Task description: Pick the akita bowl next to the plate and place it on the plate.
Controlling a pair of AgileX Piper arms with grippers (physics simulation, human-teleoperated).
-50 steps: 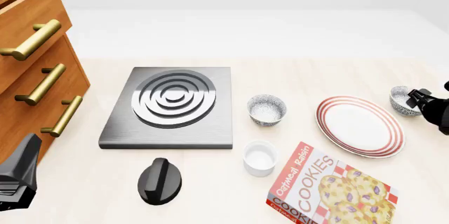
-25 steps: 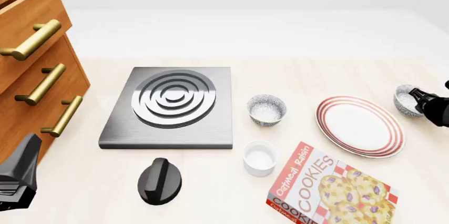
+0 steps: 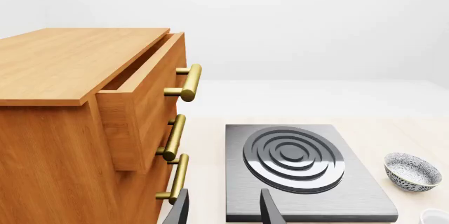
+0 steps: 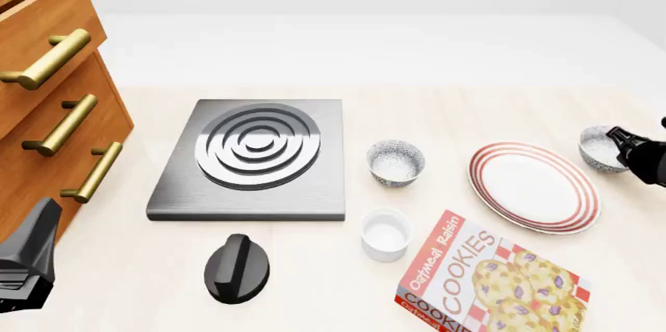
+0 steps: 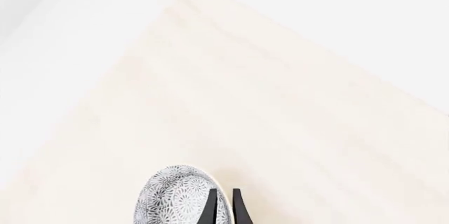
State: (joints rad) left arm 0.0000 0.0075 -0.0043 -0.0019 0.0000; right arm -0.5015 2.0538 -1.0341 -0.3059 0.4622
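Task approx. halfway: right pincer [image 5: 222,208] is clamped narrow on the rim of the akita bowl [image 4: 598,147], which sits just right of the plate [image 4: 534,187], not yet on it. Lift & transfer remain. Bowl: speckled grey-black outside, speckled white inside, glazed-looking. Plate: wide, flat, red-ringed. Left pincer [image 3: 223,211] idle, fingers apart.

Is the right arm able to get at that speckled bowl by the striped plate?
Probably yes: the right gripper is already at the akita bowl's rim, its narrow fingers straddling the wall, the rim between them.
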